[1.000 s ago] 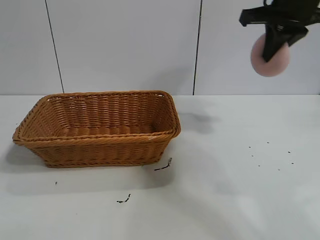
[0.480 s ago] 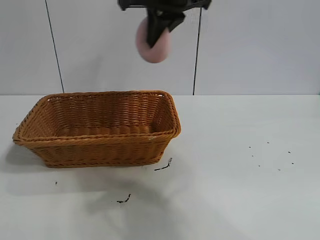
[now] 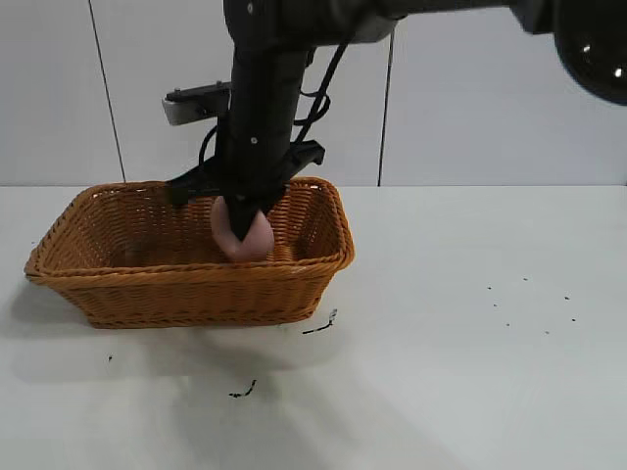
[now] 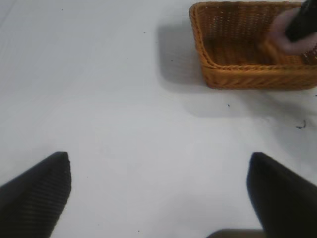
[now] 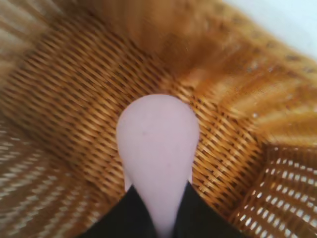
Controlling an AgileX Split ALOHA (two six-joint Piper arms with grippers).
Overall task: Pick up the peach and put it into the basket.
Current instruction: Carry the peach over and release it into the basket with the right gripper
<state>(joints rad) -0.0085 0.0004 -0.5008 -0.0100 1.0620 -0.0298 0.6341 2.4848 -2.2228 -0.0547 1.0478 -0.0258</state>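
The orange-brown wicker basket (image 3: 118, 284) stands on the table at the left. My right gripper (image 3: 242, 227) reaches down from above into the basket's right half and is shut on the dusty-pink peach (image 3: 257, 238), which hangs inside, below the rim. In the right wrist view the peach (image 5: 157, 148) is pinched between my black fingers (image 5: 124, 213) just above the woven floor (image 5: 64, 99). My left gripper (image 4: 158, 191) is open and empty over bare table, away from the basket (image 4: 233, 69); that view also shows the peach (image 4: 282, 29).
Small dark specks lie on the white table: in front of the basket (image 3: 242, 391), at its front right corner (image 3: 323, 324), and scattered at the right (image 3: 529, 304). A panelled white wall stands behind.
My right arm carried the peach from high at the right, leftward over the basket, then down inside it. The basket has not moved.
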